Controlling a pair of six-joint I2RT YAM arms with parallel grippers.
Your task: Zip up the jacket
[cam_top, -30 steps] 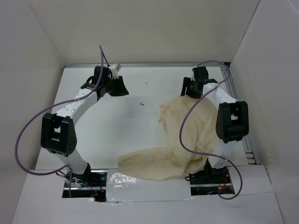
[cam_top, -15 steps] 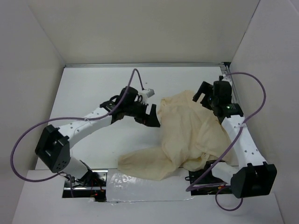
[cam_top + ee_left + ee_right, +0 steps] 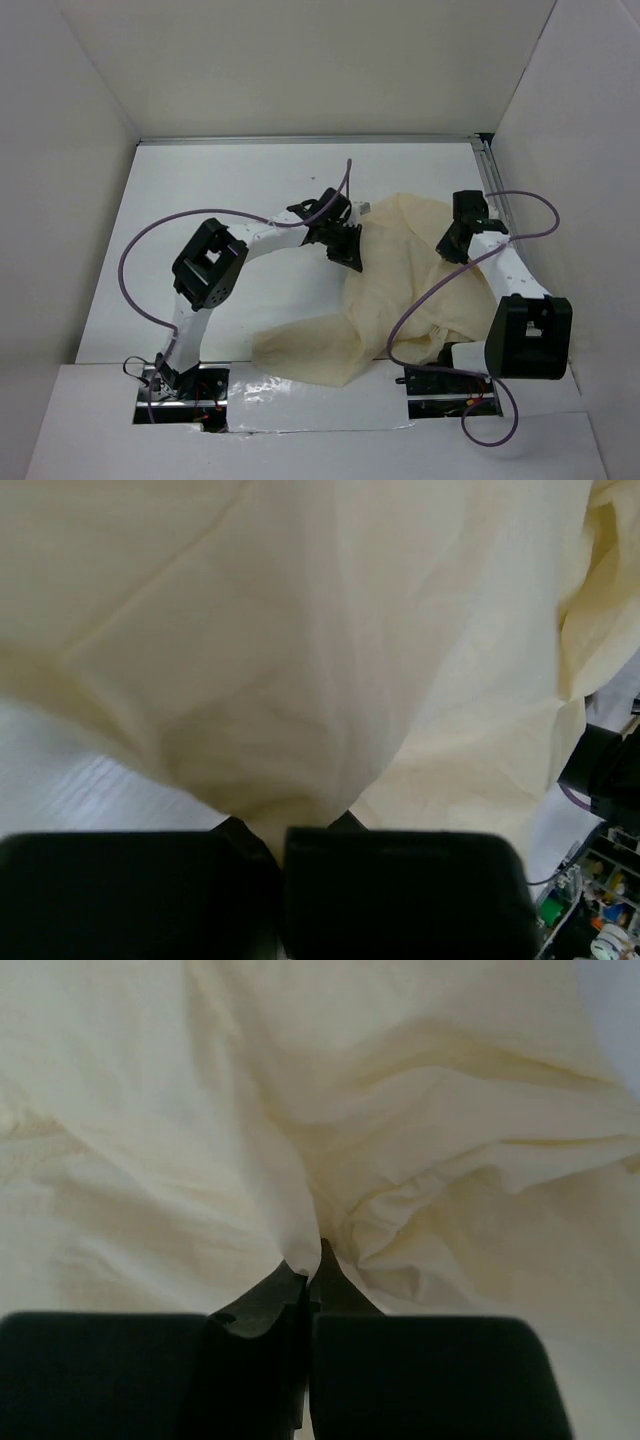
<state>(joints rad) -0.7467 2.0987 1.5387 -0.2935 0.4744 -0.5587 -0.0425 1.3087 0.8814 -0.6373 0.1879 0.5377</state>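
Note:
The cream jacket [image 3: 400,285] lies crumpled on the right half of the white table, one part trailing toward the near edge. Its zipper is hidden in the folds. My left gripper [image 3: 350,258] sits at the jacket's left edge, shut on a fold of the jacket [image 3: 290,730], which bunches between its jaws [image 3: 287,825]. My right gripper [image 3: 447,246] is at the jacket's right side, shut on a thin ridge of the jacket [image 3: 290,1230] that rises from its closed jaws [image 3: 312,1268].
White walls enclose the table [image 3: 230,190] on the left, back and right. A metal rail [image 3: 492,180] runs along the right edge. Purple cables [image 3: 440,290] loop over both arms and across the jacket.
Both arms moved right and toward the near edge, the left one onto the jacket. Their jaws went from open to shut on fabric.

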